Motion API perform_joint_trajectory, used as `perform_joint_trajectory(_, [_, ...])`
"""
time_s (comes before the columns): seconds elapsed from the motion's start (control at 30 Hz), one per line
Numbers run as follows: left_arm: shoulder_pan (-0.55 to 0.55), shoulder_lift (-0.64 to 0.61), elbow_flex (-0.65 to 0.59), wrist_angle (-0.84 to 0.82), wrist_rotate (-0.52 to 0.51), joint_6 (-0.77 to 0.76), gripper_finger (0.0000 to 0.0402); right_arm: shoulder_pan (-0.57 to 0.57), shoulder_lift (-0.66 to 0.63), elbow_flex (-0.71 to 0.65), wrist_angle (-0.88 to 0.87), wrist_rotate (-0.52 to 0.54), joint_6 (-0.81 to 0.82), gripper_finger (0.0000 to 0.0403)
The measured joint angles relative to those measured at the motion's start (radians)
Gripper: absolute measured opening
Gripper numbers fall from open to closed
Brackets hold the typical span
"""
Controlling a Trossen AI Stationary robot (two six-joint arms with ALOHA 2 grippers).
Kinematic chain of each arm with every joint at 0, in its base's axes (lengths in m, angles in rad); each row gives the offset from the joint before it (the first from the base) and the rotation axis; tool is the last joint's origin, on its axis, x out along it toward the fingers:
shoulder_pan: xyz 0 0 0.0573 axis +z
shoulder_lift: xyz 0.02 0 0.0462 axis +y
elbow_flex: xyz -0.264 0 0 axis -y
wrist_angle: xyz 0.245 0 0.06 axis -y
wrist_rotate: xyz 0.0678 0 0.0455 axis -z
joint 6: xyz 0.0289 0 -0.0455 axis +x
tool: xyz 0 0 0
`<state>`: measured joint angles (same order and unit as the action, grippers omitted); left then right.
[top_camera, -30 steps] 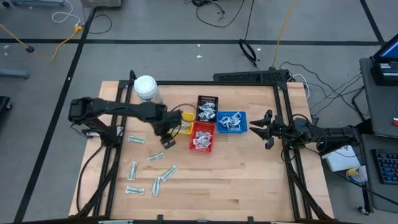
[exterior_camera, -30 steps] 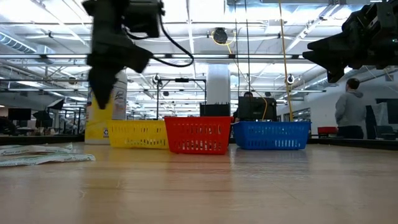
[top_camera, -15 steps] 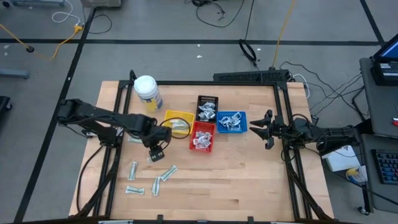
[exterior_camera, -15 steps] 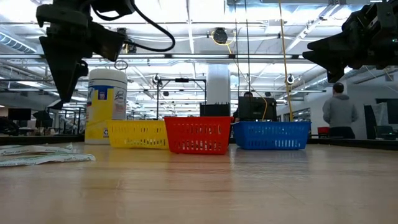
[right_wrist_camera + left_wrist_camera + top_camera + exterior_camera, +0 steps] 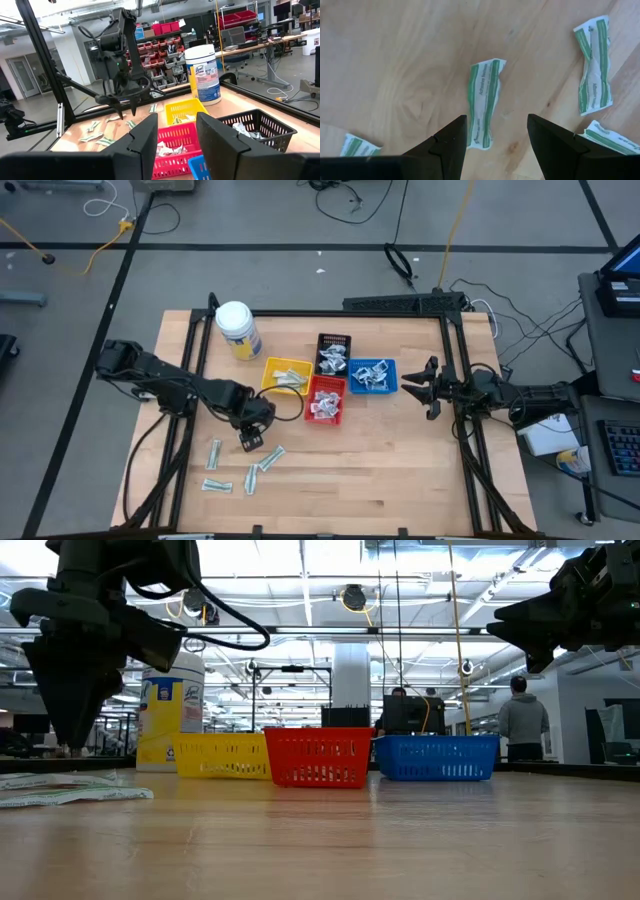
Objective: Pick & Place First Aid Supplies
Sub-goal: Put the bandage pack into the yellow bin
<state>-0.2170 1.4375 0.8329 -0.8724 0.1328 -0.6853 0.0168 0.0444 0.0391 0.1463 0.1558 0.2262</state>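
One green-striped packet [image 5: 484, 102] lies on the desk [image 5: 380, 460] under the left gripper [image 5: 496, 137].
Jaws apart, empty; two neighbouring packets are partly hidden. The right gripper [image 5: 421, 387] hovers beside the trays [image 5: 330, 380], fingers parted.

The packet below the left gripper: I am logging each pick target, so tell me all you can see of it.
The packet is a long, narrow white wrapper with green stripes and small print, slightly crinkled, looking like paper. It lies flat on the wooden table, apart from the other packets. The left gripper hovers over it with open fingers on either side of one end; nothing visibly touches it but the table.
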Motion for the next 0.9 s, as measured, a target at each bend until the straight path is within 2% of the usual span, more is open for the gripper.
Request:
perform_joint_trajectory(0.2, [-0.031, 0.078, -0.029, 0.072, -0.002, -0.007, 0.0214, 0.000, 0.000, 0.000, 0.001, 0.000, 0.000, 0.0130])
perform_joint_trajectory(0.47, [-0.061, 0.145, -0.027, 0.084, -0.091, 0.005, 0.0202, 0.000, 0.000, 0.000, 0.000, 0.000, 0.000, 0.0130])
perform_joint_trajectory(0.6, [-0.069, 0.148, -0.028, 0.115, -0.108, 0.011, 0.0157, 0.000, 0.000, 0.000, 0.001, 0.000, 0.000, 0.0130])
perform_joint_trajectory(0.9, [-0.072, 0.149, -0.028, 0.125, -0.117, 0.023, 0.0022, 0.000, 0.000, 0.000, 0.000, 0.000, 0.000, 0.0130])
